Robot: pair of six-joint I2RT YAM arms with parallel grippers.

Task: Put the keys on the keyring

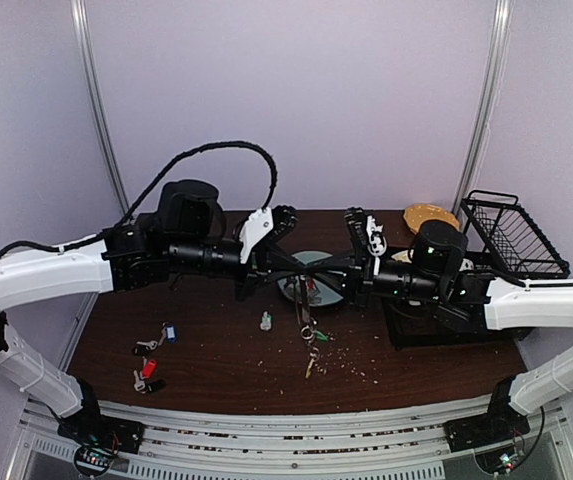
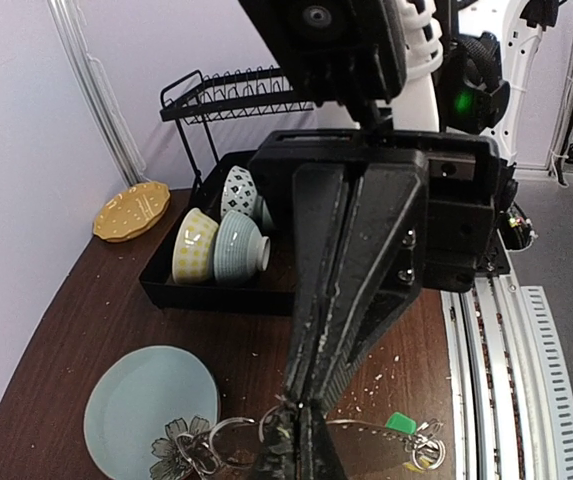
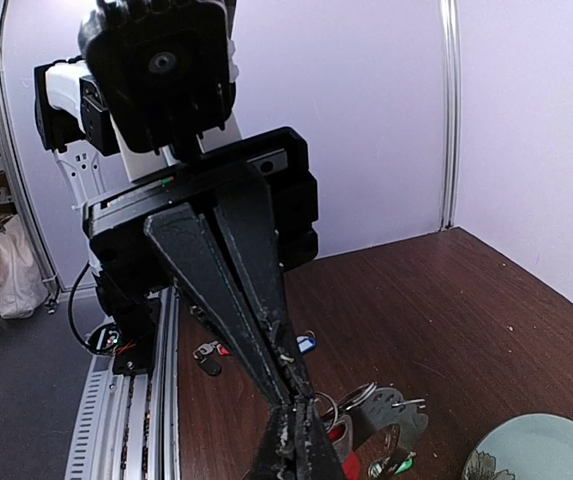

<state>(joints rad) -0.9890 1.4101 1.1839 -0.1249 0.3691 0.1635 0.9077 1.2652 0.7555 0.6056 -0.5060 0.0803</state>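
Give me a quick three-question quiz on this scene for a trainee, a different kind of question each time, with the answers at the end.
1. True or false: the left end effector stands wide open.
2. In the left wrist view, what colour is the key tag beside the fingertips? A green, B purple, C orange.
3. What stands in the black tray by the dish rack?

Key
1. False: it and the right end effector are both shut on the keyring.
2. A.
3. Bowls.
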